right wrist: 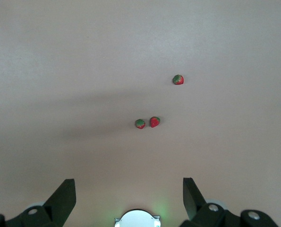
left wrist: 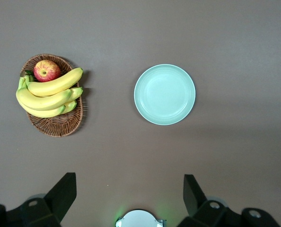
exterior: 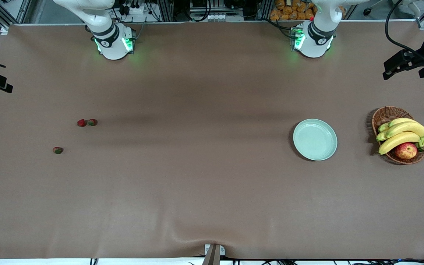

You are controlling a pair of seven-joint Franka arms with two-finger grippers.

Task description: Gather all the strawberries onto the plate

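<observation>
**Three berries at one end, plate at the other**

While both arms hang high above the brown table (exterior: pixel 197 184), we find nothing held in either gripper. In the left wrist view, the left gripper (left wrist: pixel 130 198) has its two dark fingers (left wrist: pixel 62 194) spread wide, released, over bare cloth near the round, shallow, pale mint-green plate (exterior: pixel 315 139). In the right wrist view, the right gripper (right wrist: pixel 129 198) is likewise parted and holds nothing, over the cloth near the berries.

We count three tiny red strawberries with dark green leafy tops, all on the table toward the right arm's end and well apart from the plate. Two lie as a pair, just beside each other: one (exterior: pixel 81 123) and its neighbour (exterior: pixel 92 122). The third strawberry (exterior: pixel 57 150) lies alone, nearer to the front camera than the pair, at about eight o'clock from them in the front view.

The plate sits flat toward the left arm's end, with nothing in it. From the plate, at about three o'clock in the front view, stands a brown oval wicker basket (exterior: pixel 385 114), near it but apart. In the basket lie a bunch of yellow bananas (exterior: pixel 403 134) and a red-yellow apple (exterior: pixel 406 150), the apple at the end of the basket nearer the front camera.
</observation>
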